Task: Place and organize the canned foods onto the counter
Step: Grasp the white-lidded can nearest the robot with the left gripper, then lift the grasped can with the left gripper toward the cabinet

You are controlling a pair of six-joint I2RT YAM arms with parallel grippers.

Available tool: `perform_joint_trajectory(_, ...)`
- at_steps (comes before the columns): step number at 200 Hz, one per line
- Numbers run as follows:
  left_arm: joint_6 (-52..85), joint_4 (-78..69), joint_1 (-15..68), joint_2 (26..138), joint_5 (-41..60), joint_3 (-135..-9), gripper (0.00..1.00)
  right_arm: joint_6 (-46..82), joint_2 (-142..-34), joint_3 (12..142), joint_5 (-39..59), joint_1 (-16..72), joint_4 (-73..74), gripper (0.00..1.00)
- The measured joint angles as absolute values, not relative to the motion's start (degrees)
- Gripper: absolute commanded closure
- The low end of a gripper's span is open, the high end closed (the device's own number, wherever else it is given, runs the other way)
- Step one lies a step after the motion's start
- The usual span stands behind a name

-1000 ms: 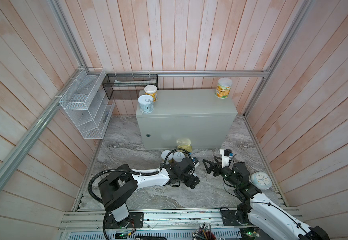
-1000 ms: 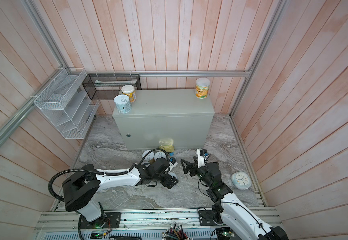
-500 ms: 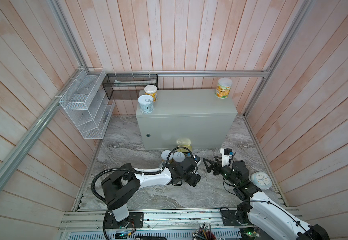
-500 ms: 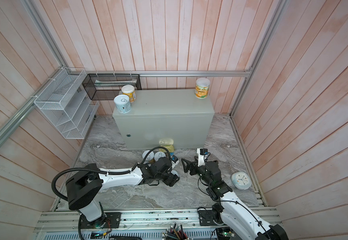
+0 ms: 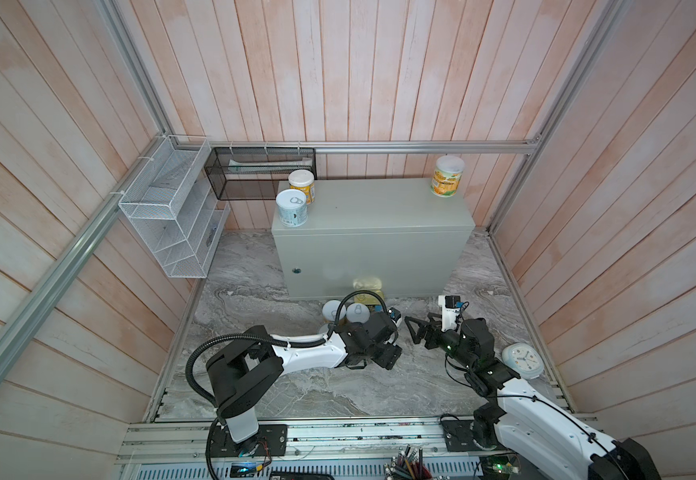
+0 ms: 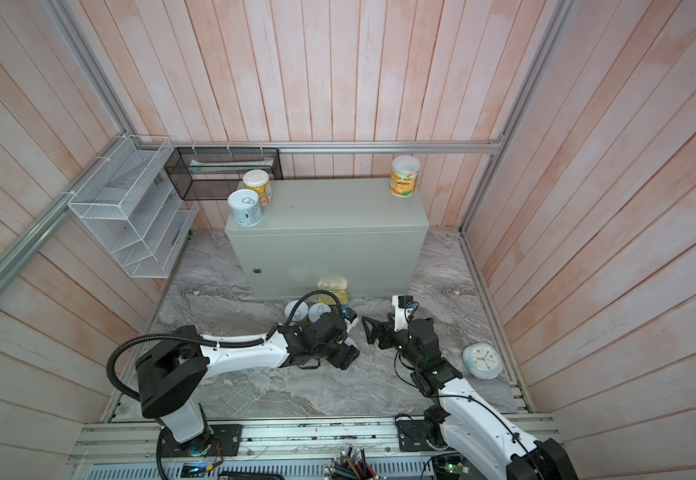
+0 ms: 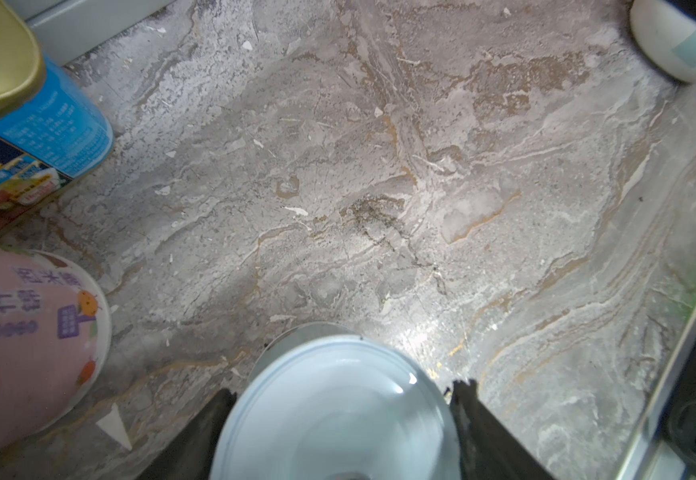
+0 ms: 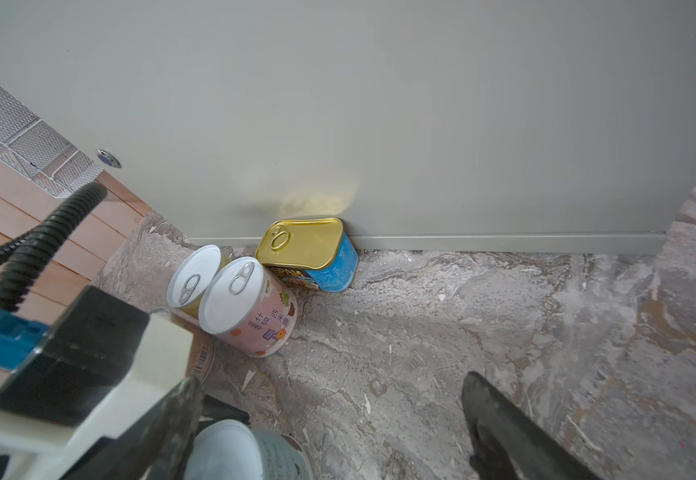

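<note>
Nearest the rig, the left gripper [image 7: 346, 390] sits low over the marble floor [image 5: 280, 374], well in front of the counter [image 5: 373, 216]. Its jaws are partly closed, with one finger against each side of the grey-label can [image 7: 329, 424], which is upright with its white top up.

The right gripper [image 8: 329, 415] is beside it, in front of the counter's right half. Its jaws are spread wide with nothing between them.

The clock [image 5: 523, 360] lies flat on the marble, well in front of the counter's right end.

Floor cluster at the foot of the counter's front face, near its middle:
- gold-topped tin [image 8: 304, 245], against the counter's base
- pink can [image 8: 250, 311], upright, just in front of the tin
- yellow-label can [image 8: 192, 278], hard beside the pink one, on the side toward the counter's lock [image 8: 108, 158]
- barcode can [image 8: 203, 357], partly hidden by the left wrist; label colour unclear

On the counter top, all upright:
- pale-blue can [image 5: 292, 208] at the front left corner
- yellow can [image 5: 301, 186] just behind it
- orange-label can [image 5: 447, 176] at the rear right corner

The white wire basket [image 5: 172, 216] hangs on the wall left of the counter. The black mesh basket [image 5: 261, 174] is behind the counter's left rear corner.
</note>
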State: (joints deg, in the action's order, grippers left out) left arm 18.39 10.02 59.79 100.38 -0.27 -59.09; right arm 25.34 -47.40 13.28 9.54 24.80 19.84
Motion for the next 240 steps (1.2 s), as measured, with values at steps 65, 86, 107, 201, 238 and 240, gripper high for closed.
perform_joint_trajectory(65,18.96,10.13,59.79,100.40,-1.08,-59.09,0.15,25.76,-47.46,13.52,9.54,24.80,19.64,0.03)
perform_joint_trajectory(86,19.27,10.13,59.79,100.42,-1.19,-59.09,0.13,26.00,-47.46,13.52,9.54,24.80,19.64,0.03)
perform_joint_trajectory(107,19.64,10.13,59.75,100.47,-1.10,-59.09,0.12,26.20,-47.46,13.54,9.54,24.69,19.64,0.03)
perform_joint_trajectory(201,20.45,10.55,59.75,101.65,-1.41,-59.13,0.29,26.85,-48.86,13.67,9.54,24.58,19.64,0.03)
perform_joint_trajectory(238,19.81,10.83,59.20,101.43,-1.74,-59.40,0.39,26.81,-49.43,14.09,9.54,24.58,19.75,0.03)
perform_joint_trajectory(240,19.79,10.87,59.11,101.43,-1.74,-59.44,0.39,26.81,-49.54,14.09,9.56,24.58,19.77,0.03)
